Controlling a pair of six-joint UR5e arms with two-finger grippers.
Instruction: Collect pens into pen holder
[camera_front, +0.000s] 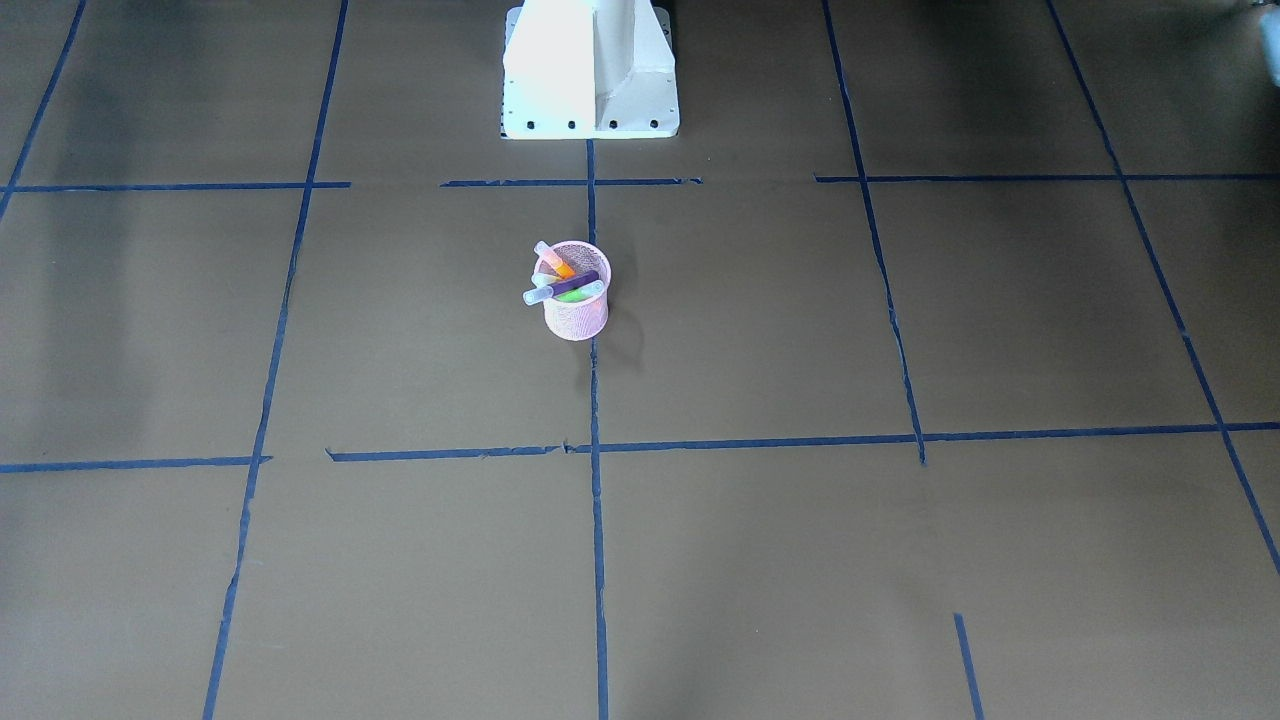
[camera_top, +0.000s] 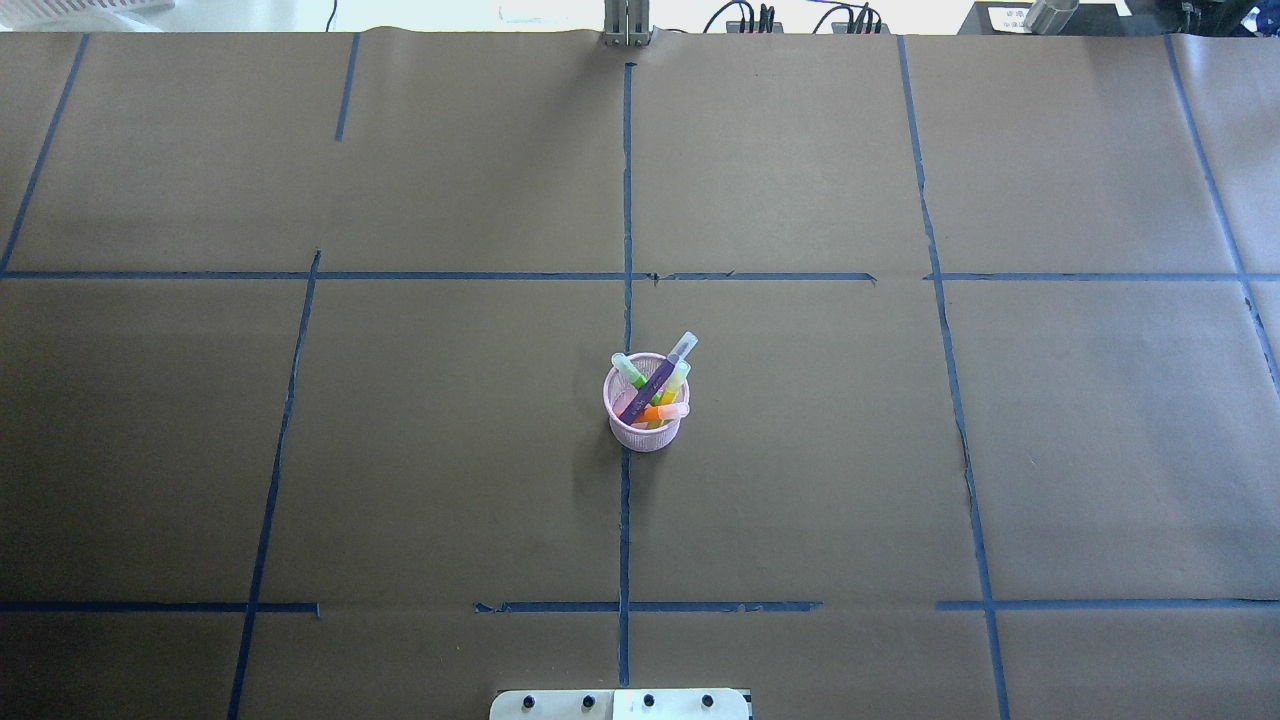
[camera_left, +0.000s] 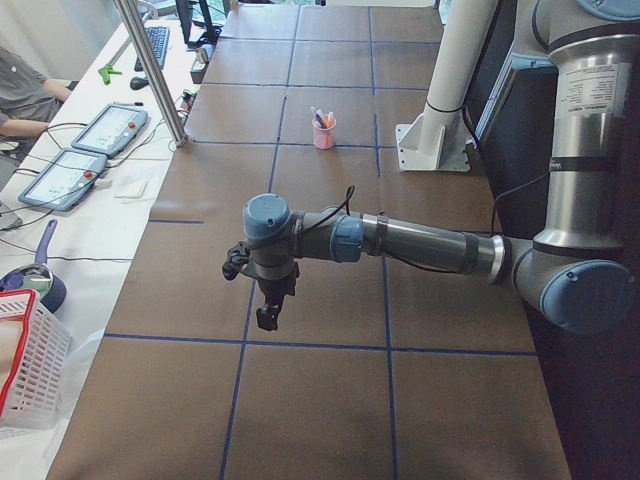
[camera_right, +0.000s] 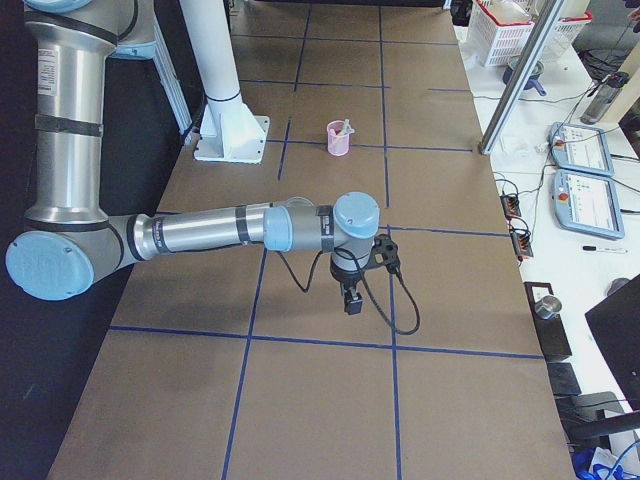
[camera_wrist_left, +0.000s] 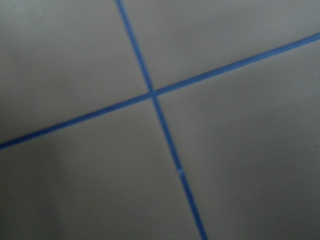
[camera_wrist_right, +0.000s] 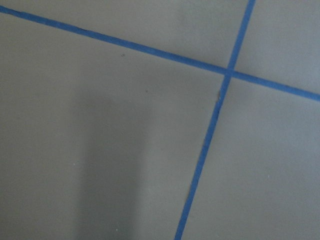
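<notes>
So the small pink cylindrical wire-mesh pen holder (camera_top: 645, 435) stands upright on the middle blue tape line (camera_top: 626, 200) of the brown paper-covered table (camera_top: 300, 450), and the short thick markers are stuck in it. The purple pen (camera_top: 650, 388) lies slanted across the mouth with its pale cap poking out over the far rim. The orange pen (camera_top: 660, 412) and bright green pen (camera_top: 632, 375) lean next to it, caps up. There might be a second yellowish-green one in there too, hard to tell. I can't spot any pen outside the holder

Both arms are well apart from it. The left gripper (camera_left: 268, 318) hangs high over the paper toward the table's left end, and the right gripper (camera_right: 352, 303) does the same toward the right end, both pointing down. Only the side views catch them, so I can't tell if either is wide or pinched. The wrist cams just show paper and tape crossings, the left one blurry

From each hand the holder lies inward toward the table centre, and neither arm looks clearly nearer. My guess is the collecting's done and nothing's left to reach for
</notes>
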